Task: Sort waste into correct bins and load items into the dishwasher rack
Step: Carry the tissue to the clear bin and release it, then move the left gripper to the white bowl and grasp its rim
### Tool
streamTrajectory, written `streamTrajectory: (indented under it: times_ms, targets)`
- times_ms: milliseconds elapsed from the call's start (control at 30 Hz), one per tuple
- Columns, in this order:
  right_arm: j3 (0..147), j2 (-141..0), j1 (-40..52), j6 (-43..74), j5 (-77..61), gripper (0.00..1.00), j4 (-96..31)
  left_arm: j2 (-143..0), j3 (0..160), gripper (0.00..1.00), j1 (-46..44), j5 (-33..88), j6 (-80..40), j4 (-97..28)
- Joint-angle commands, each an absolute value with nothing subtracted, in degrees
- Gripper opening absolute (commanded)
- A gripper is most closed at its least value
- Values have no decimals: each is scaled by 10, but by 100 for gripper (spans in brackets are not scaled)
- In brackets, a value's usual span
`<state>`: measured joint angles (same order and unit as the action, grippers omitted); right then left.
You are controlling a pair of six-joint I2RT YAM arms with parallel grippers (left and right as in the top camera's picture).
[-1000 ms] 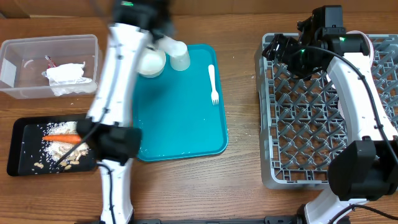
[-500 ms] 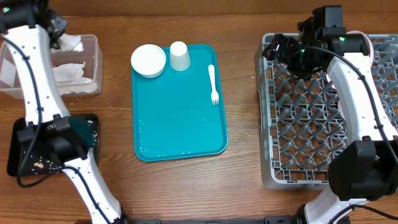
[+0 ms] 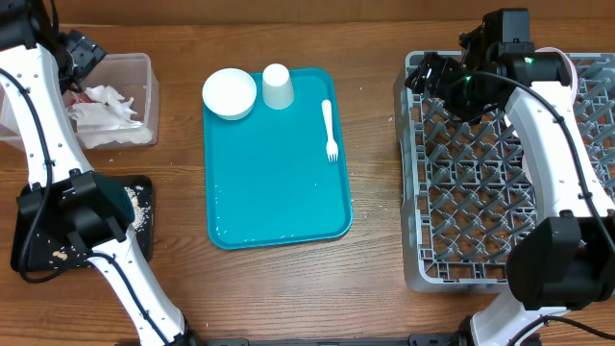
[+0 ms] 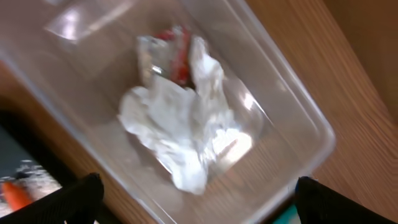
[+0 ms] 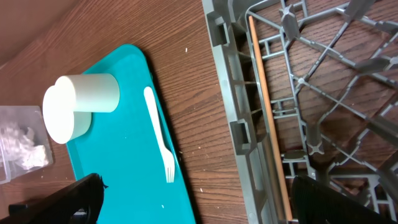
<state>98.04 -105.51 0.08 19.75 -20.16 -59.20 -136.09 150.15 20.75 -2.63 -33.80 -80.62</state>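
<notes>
Springing apart over the tub [image 4: 298, 118], the left claw [image 4: 199, 193] has just let go of the napkin [image 4: 180, 124], which lies directly beneath it by one red scrap [image 4: 180, 62] — paper waste sorted. Well to its right, one bowl [image 3: 230, 93], one cup [image 3: 278, 86] and one fork [image 3: 329, 130] wait unloaded — the right claw [image 5: 193, 199] hovers spread wide above the rack [image 5: 323, 93].

Teal tray [image 3: 279, 192] — white fork [image 3: 329, 130], grey rack [image 3: 452, 211]
</notes>
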Motion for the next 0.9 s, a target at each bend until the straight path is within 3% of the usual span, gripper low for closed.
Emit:
streamTrajectory:
  times_ms: [0,167,633,767,867]
  targets:
    - [990,-1047,-1,200,-204,100,-590,-1334,1506,100,181,126,-263,-808]
    - [990,-1047,-1,200,-204,100,-590,-1334,1505,100,106,131,-215,-831]
    - [990,-1047,-1,200,-204,100,-590,-1335,1488,100,-115,-98,-248,-858]
    - [990,-1047,-1,200,-204,100,-590,-1335,1462,86,-134,-121,-238,-859]
    - [990,-1047,-1,200,-204,100,-590,-1335,1423,87,-135,-121,-197,-854]
